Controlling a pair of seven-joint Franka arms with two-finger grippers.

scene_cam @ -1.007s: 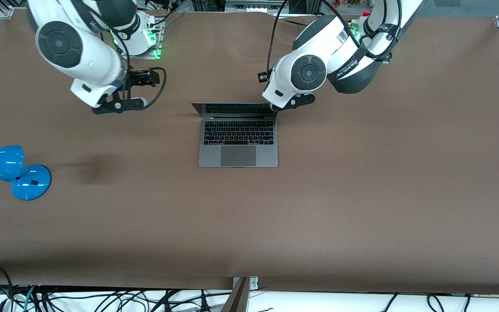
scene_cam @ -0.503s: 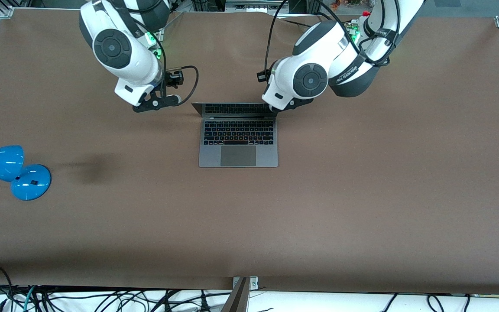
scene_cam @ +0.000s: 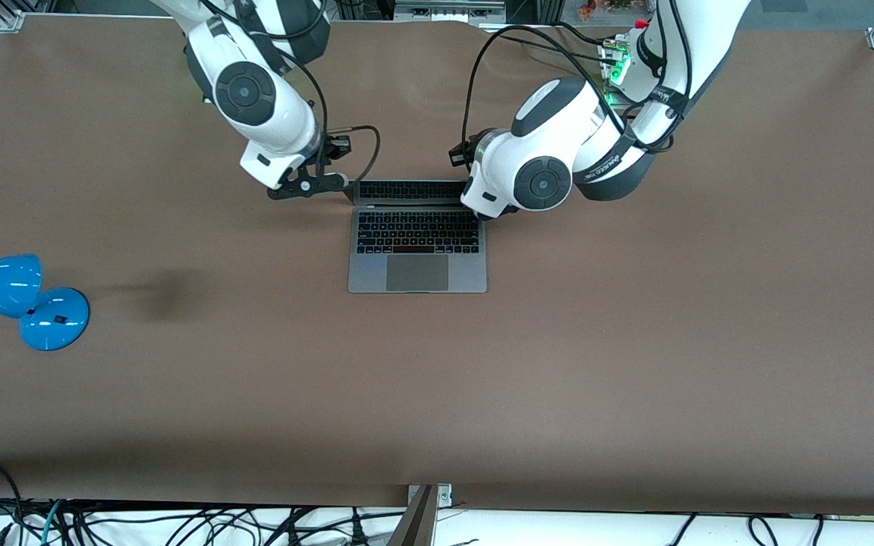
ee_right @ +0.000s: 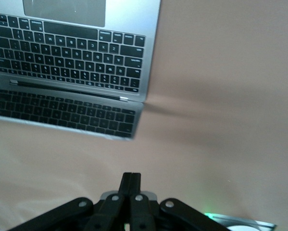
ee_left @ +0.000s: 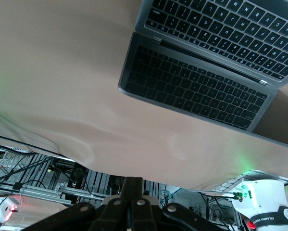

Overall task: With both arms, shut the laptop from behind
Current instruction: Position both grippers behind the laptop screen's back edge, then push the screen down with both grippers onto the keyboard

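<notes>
The space-grey laptop (scene_cam: pixel 416 258) lies open mid-table, its lid (scene_cam: pixel 409 189) standing upright with the dark screen mirroring the keyboard. My right gripper (scene_cam: pixel 337 182) is shut and empty, right beside the lid's corner toward the right arm's end. In the right wrist view the shut fingertips (ee_right: pixel 131 176) sit apart from the laptop (ee_right: pixel 71 53). My left gripper (scene_cam: pixel 494 214) is mostly hidden under its wrist at the lid's other corner. The left wrist view shows its fingertips (ee_left: pixel 132 181) shut and empty, with the laptop (ee_left: pixel 220 24) and lid (ee_left: pixel 192 89) beyond them.
A blue desk lamp (scene_cam: pixel 27 299) lies toward the right arm's end of the table, nearer to the front camera than the laptop. Cables (scene_cam: pixel 179 523) hang below the table's near edge. The brown table cover (scene_cam: pixel 634 341) is bare around the laptop.
My right arm swung from the right arm's end of the table toward the laptop's lid corner. My left arm's wrist lowered slightly at the other corner. The lid stays open.
</notes>
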